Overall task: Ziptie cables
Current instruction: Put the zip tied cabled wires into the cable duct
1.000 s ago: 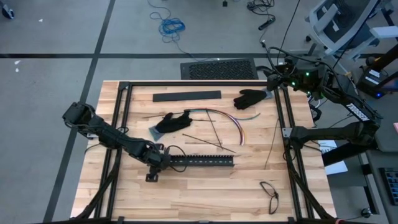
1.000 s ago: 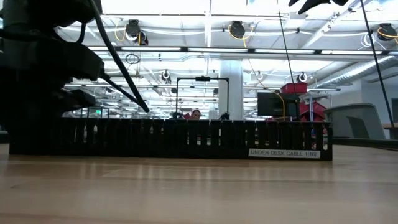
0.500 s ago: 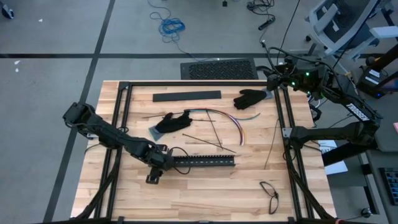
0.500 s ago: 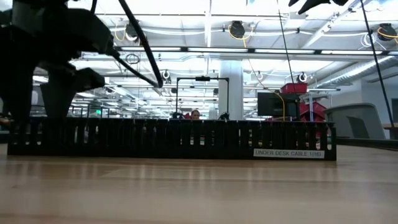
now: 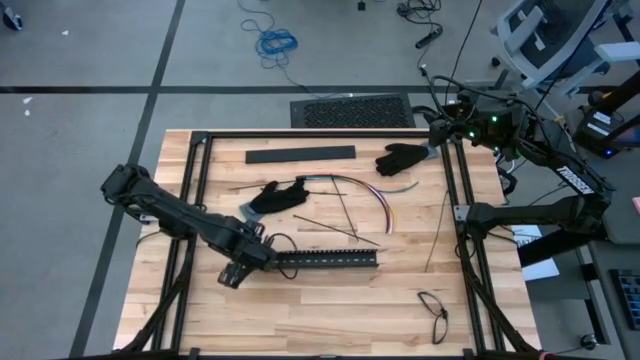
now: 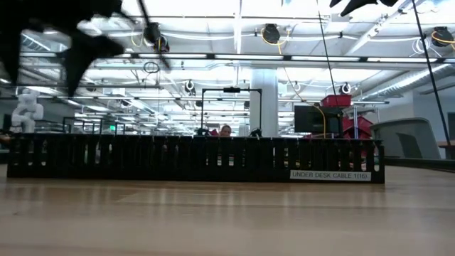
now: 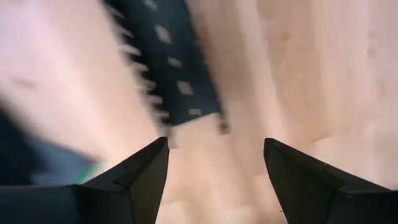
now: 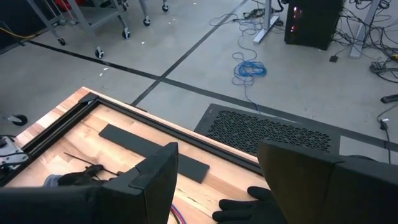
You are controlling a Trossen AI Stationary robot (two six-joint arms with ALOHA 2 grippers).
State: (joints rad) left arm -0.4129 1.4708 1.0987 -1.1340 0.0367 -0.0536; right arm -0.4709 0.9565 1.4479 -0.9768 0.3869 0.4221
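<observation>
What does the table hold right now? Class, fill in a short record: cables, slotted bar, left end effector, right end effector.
cables: cables lie in an arc mid-table, loose, not tied
slotted bar: long black slotted bar flat on the table, nearer the front edge than the cables
left end effector: left end effector open, at the bar's left end, holding nothing
right end effector: right end effector open, empty, up at the table's far right corner
</observation>
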